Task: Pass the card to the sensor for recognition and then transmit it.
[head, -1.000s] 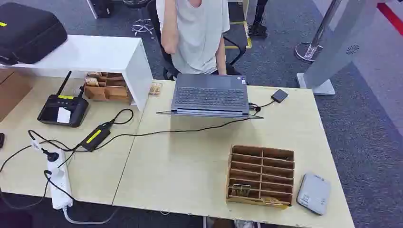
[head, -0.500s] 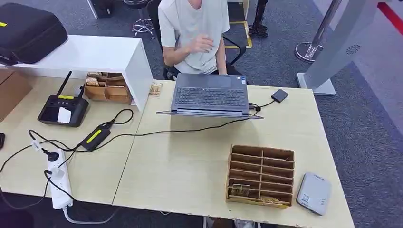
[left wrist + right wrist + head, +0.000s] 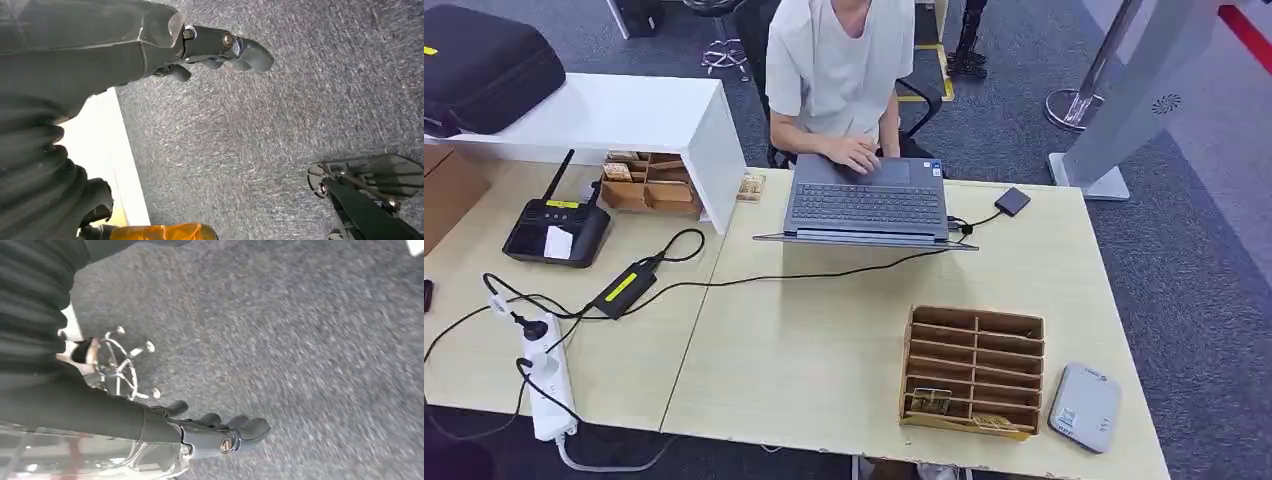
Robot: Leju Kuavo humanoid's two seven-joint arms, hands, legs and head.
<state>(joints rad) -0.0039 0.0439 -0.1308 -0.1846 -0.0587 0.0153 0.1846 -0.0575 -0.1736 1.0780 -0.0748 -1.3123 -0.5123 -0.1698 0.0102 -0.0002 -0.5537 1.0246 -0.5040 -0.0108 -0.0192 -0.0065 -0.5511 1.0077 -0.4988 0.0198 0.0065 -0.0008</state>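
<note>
1. I see a wooden organizer [image 3: 974,370] near the front right of the table [image 3: 824,340], with a card [image 3: 931,401] in a front slot.
2. A grey reader [image 3: 1084,406] lies just right of the organizer.
3. A laptop [image 3: 867,200] sits at the far edge; a person's hand [image 3: 856,155] rests on it.
4. At left lie a power strip [image 3: 549,385], cables and a black handset [image 3: 557,230].

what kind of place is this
Probably an office or lab test space: a person works at a laptop on a wooden desk strewn with cables and a power strip, on grey carpet.
</note>
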